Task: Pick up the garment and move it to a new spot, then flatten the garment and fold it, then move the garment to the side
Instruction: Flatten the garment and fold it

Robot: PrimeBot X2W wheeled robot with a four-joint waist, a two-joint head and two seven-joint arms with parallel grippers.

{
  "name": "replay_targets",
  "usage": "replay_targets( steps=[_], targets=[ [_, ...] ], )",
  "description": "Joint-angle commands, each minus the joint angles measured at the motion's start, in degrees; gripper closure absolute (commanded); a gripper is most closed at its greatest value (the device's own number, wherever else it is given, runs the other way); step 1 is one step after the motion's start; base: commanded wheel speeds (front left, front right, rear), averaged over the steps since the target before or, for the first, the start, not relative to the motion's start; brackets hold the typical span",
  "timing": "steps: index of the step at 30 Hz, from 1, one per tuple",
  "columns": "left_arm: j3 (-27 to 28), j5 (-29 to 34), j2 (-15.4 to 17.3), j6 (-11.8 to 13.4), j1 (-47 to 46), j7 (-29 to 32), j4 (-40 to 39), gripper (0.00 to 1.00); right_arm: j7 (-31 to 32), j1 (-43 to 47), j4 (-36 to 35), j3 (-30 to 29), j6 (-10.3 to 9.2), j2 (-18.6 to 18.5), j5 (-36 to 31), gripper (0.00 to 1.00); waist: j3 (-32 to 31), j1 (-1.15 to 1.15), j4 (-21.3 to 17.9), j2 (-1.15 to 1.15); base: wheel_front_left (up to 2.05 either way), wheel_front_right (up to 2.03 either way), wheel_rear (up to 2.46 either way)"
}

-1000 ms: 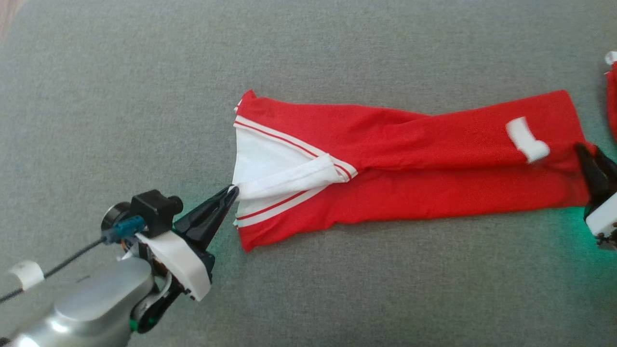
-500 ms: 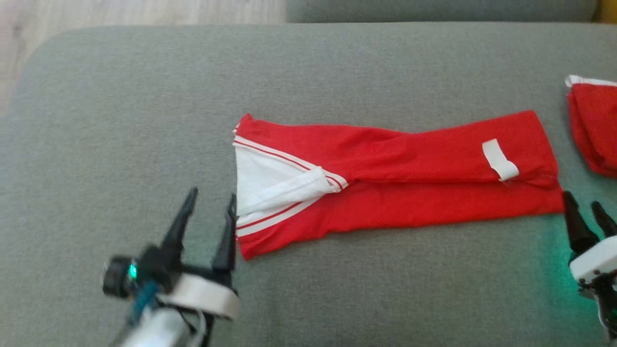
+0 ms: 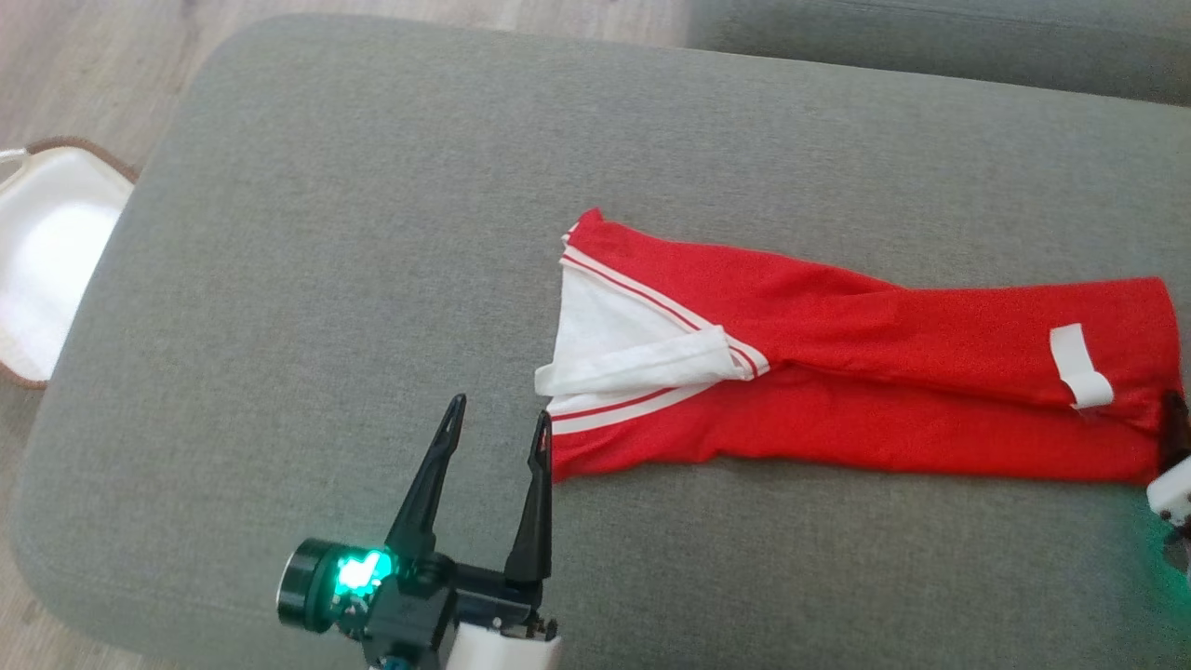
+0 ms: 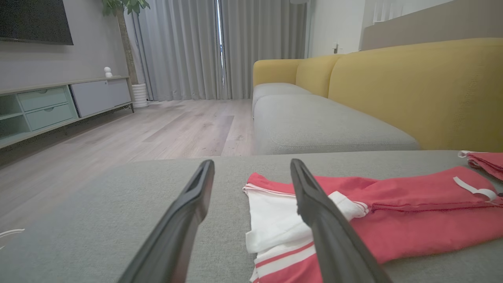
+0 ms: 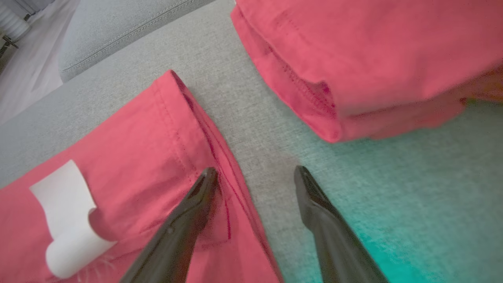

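Note:
The garment [image 3: 837, 372], red with white striped trim and a white tag, lies as a long folded strip on the grey cushion [image 3: 326, 233]. My left gripper [image 3: 498, 419] stands open just left of the strip's near left corner, its right finger [image 3: 538, 502] almost at the red hem, holding nothing. In the left wrist view the garment [image 4: 393, 220] lies beyond my open gripper [image 4: 251, 165]. My right gripper [image 5: 255, 171] is open at the strip's other end [image 5: 137, 157], one finger [image 5: 188, 212] over the hem, the other over bare cushion. Its dark tip [image 3: 1174, 409] peeks in at the head view's right edge.
A second folded red garment [image 5: 373, 59] lies just past the strip's right end. A white-lined basket [image 3: 46, 261] sits on the wood floor left of the cushion. A yellow sofa back [image 4: 412, 90] rises behind, and another grey seat [image 4: 314, 125] lies beyond.
My left gripper let go of the white edge, opened and drew back toward me. The right gripper also opened at the far end. The head camera shifted, so the whole picture moved.

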Motion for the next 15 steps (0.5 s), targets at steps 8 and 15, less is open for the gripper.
replay_targets(
  steps=[8, 15],
  targets=[
    [5.59, 3.5, -2.19, -2.68, 2.25, -0.44, -1.69, 0.0, 3.24, -0.25, -0.74, 4.91, 0.4, 2.39, 2.48, 1.0, -1.2, 0.01, 0.33, 0.0, 0.0, 0.0, 0.0],
    [7.87, 5.53, -3.64, -5.36, 4.15, -0.44, -1.3, 0.0, 0.66, 2.59, -5.43, 7.67, 0.4, 0.93, 5.73, 1.0, -3.47, 0.01, -2.73, 0.0, 0.0, 0.0, 0.0]
  ],
)
